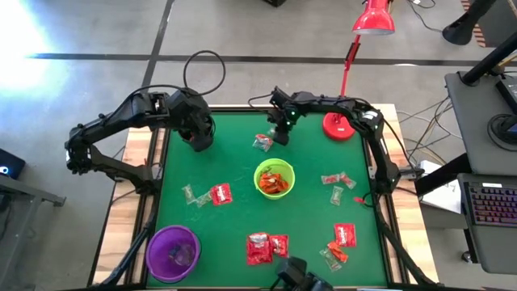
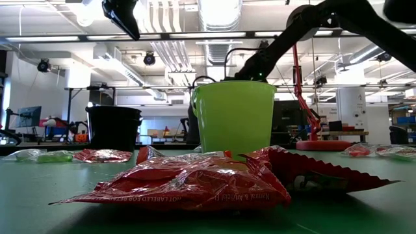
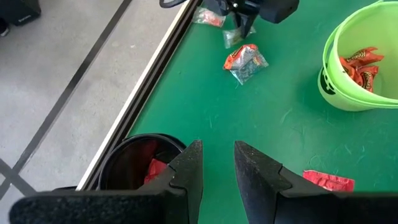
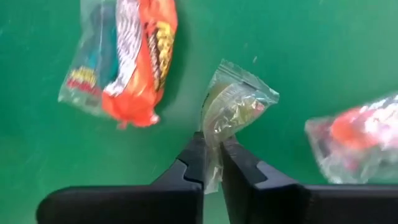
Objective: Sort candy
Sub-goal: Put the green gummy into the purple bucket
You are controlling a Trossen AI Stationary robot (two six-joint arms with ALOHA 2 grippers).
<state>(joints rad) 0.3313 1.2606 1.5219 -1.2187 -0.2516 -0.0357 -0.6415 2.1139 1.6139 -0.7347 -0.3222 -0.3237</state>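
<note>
Candy lies scattered on the green mat: red packets [image 1: 220, 194] [image 1: 258, 246], pale twist wrappers [image 1: 336, 195] and an orange-and-clear piece [image 1: 262, 143]. Orange candy fills the lime-green bowl [image 1: 260, 191]. My right gripper [image 1: 280, 133] stands at the far middle, shut on a clear pale wrapped candy [image 4: 233, 106], beside an orange-wrapped piece [image 4: 134, 59]. My left gripper [image 3: 217, 168] hovers open and holding nothing above the black bowl [image 3: 124, 165], which holds red packets. My right gripper pinches the clear candy's wrapper by its near edge [image 4: 213, 146] between its two fingertips. The fingers come steeply from above, pointing down at the mat. The wrapper's body spreads out beyond the fingertips; whether it still touches the mat I cannot tell.
A purple bowl [image 1: 153, 242] stands at the near left with a few pale sweets in it. A red lamp's base [image 1: 339, 127] stands at the far right, close to my right arm. More candy [image 1: 345, 234] lies at the near right; another wrapped piece [image 4: 360, 140] lies right of the held one.
</note>
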